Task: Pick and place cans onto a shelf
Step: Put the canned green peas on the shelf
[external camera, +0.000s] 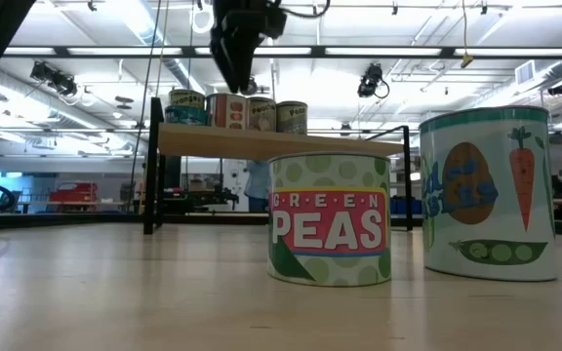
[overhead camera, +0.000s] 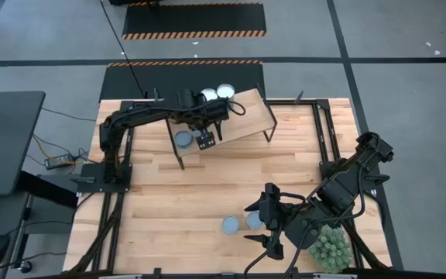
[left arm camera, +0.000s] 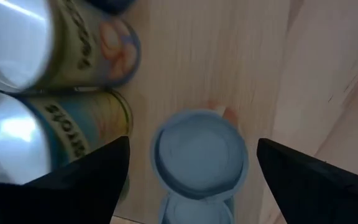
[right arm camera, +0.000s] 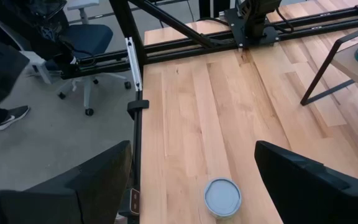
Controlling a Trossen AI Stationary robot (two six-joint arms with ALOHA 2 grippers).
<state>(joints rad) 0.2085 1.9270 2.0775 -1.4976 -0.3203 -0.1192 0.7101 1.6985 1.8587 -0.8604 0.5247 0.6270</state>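
Two cans remain near the tabletop's front edge: keep the left jaws wide and empty while lifting straight off the shelf, avoiding neighbouring tins.

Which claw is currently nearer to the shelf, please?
The left claw is nearer, hovering open over the shelf; the right claw waits open across the table by two cans.
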